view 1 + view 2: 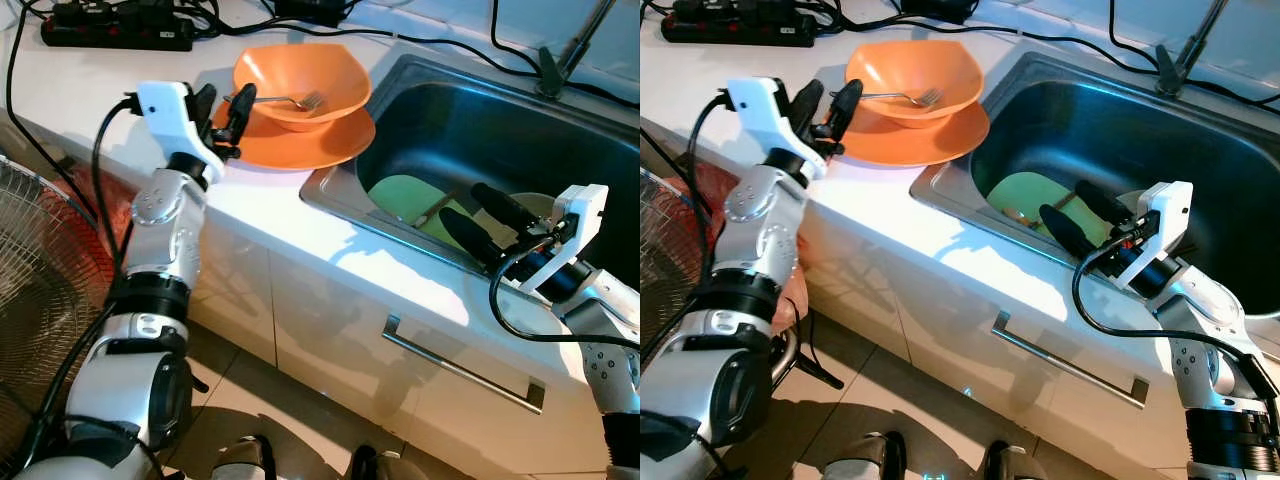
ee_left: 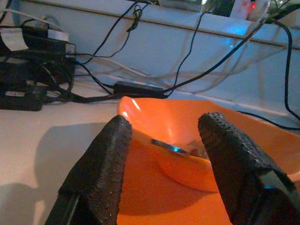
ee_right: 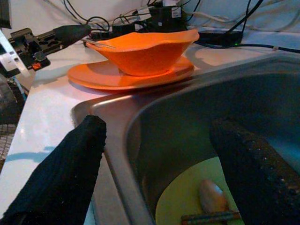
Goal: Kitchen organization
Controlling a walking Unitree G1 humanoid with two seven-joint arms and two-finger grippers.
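Left gripper open at the rim of the orange plate, which carries the orange bowl with a fork on the counter beside the sink. Best to slide fingers over the plate edge, close firmly, keep it level. Right gripper open, empty, over the green plate in the sink.

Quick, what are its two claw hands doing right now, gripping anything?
Left gripper: open, holding nothing, at the orange plate.
Right gripper: open, holding nothing, over the sink.
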